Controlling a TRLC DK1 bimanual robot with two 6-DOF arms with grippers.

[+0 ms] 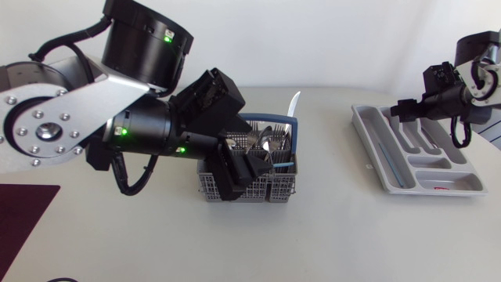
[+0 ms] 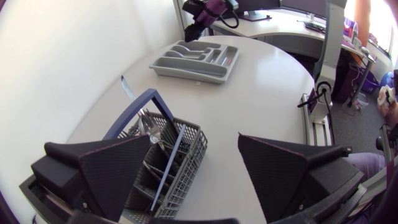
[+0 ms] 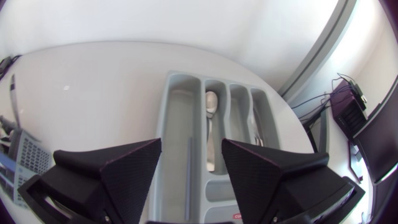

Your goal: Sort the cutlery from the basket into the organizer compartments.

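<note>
The grey mesh cutlery basket (image 1: 210,186) with a blue handle (image 1: 275,122) stands mid-table, holding spoons (image 1: 266,141) and a knife (image 1: 293,103) that sticks up at the back. My left gripper (image 1: 249,172) hangs open just over the basket (image 2: 193,146), one finger (image 2: 106,168) above its compartments and nothing held. The grey organizer (image 1: 366,141) lies at the right. My right gripper (image 3: 191,165) is open and empty above the organizer (image 3: 163,124), which holds a spoon (image 3: 211,121) in one slot and a thin utensil (image 3: 189,165) in the long slot beside it.
A dark red mat (image 1: 23,215) lies at the table's front left corner. Bare white tabletop (image 1: 329,227) stretches between basket and organizer. The organizer sits close to the table's right edge.
</note>
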